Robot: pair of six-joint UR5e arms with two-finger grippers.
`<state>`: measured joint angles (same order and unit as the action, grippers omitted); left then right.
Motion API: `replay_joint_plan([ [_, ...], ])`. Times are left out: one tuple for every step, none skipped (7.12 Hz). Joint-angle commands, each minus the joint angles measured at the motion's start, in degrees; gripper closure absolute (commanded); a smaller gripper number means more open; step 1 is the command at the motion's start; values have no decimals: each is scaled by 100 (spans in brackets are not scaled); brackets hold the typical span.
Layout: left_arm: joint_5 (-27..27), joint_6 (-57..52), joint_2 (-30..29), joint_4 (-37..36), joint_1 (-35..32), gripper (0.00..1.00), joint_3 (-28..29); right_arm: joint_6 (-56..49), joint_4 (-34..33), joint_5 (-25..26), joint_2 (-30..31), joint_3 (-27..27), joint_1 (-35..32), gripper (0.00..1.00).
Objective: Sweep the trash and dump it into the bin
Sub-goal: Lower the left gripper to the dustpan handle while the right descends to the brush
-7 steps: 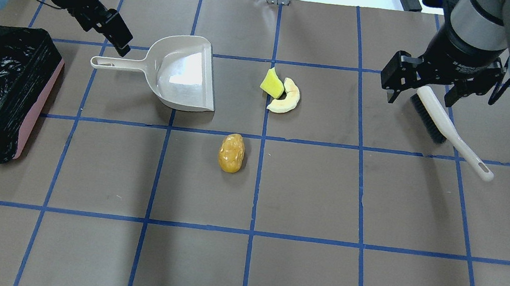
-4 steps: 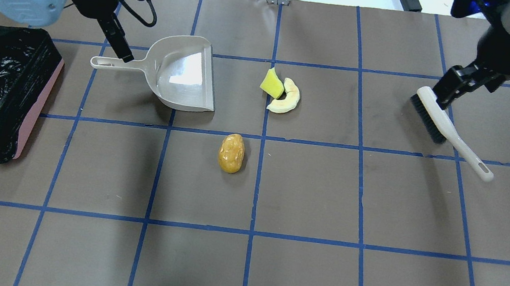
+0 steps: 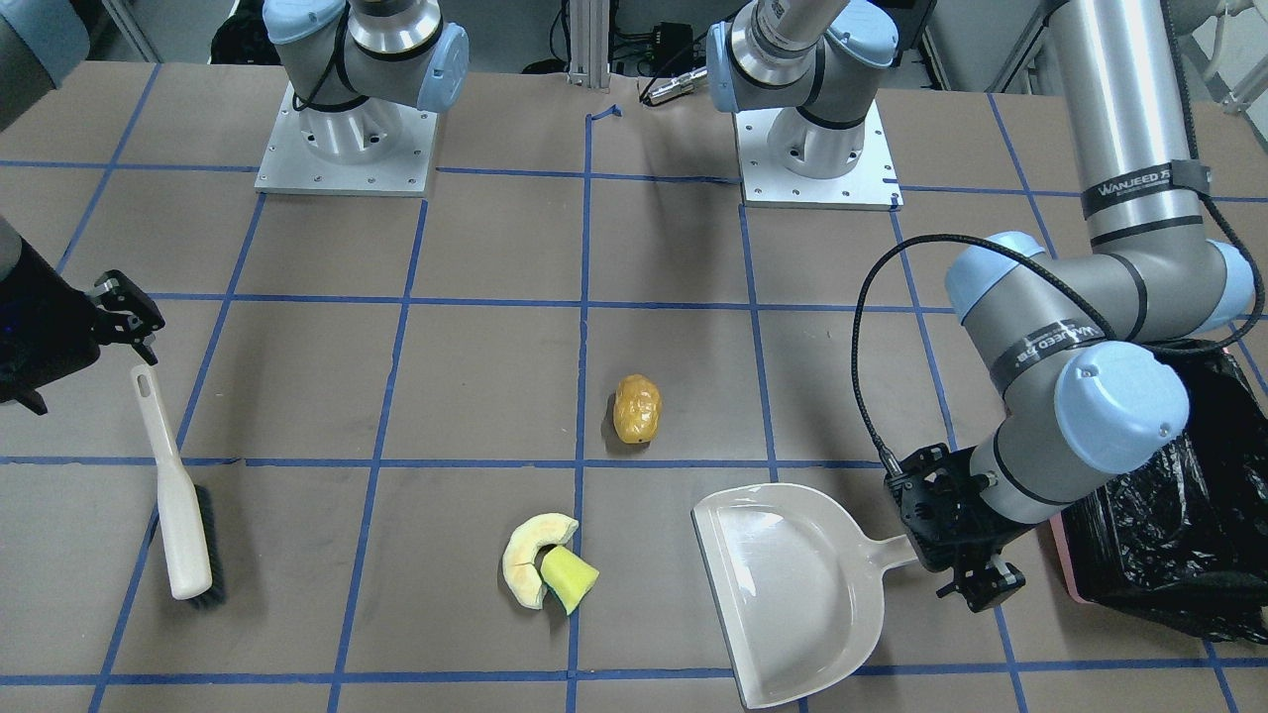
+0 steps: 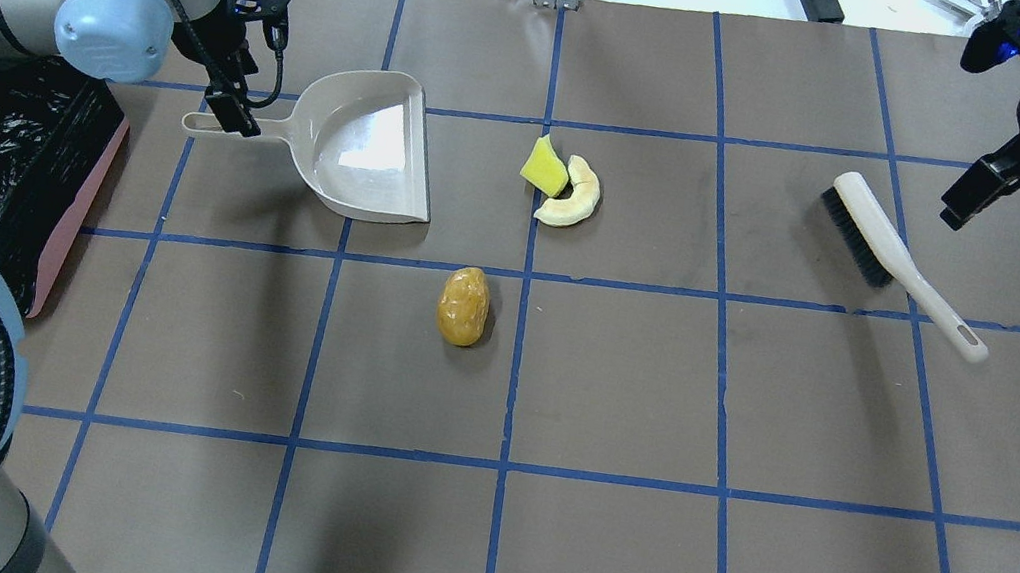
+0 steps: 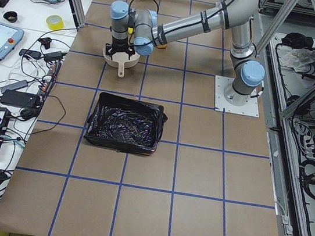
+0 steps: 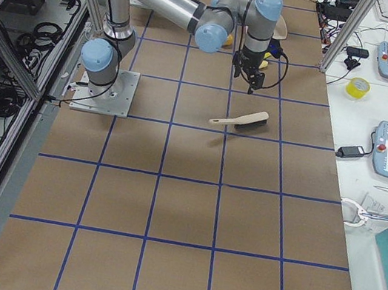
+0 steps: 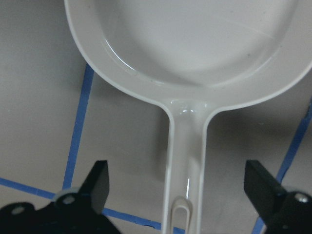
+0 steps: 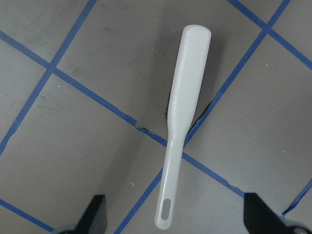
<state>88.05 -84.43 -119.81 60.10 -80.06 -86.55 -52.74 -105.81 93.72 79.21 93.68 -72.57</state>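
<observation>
on a table [image 4: 615,393] covered in brown paper and gridded with blue tape, the bin [image 4: 81,212], pink-sided and lined with a crinkled black bag, sits at the far left edge. just to its right, the left gripper [image 4: 231,111] is lowered over the handle of an off-white dustpan [image 4: 368,154]. the wrist view shows its two fingers spread wide, one on each side of the handle, neither pressed against it. the dustpan lies flat, its handle pointing left toward the bin and its open mouth facing right.

the trash lies mid-table, well apart from the bin, with the dustpan between them. a yellow-green wedge [image 4: 544,168] and a pale curved slice [image 4: 573,200] rest touching each other near the dustpan's mouth. a wrinkled yellow-orange lump [image 4: 463,307] sits alone in the next square toward the robot, just left of a blue tape line.

farther right, a white-handled brush [image 4: 871,241] with black bristles lies at a slant across a tape line. the right gripper [image 4: 974,194] hangs above it, fingers [image 8: 95,217] parted wide and holding nothing. in the wrist view the handle's slotted end lies on the table below and between them, with no contact to be seen.
</observation>
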Motion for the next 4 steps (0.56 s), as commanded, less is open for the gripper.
replay_joint_plan([
  [-43,-82,-270,-227,8,3,-11,-69,-368,58,-510,88,24,0],
  [-43,-134,-332,-227,8,3,-46,-252,-866,76,-581,385,24,0],
  [-69,-126,-341,-158,-1,3,-99,-289,-1315,76,-573,867,50,0],
  [-173,-83,-359,-140,8,3,-125,-394,-1824,119,-573,1237,85,0],
])
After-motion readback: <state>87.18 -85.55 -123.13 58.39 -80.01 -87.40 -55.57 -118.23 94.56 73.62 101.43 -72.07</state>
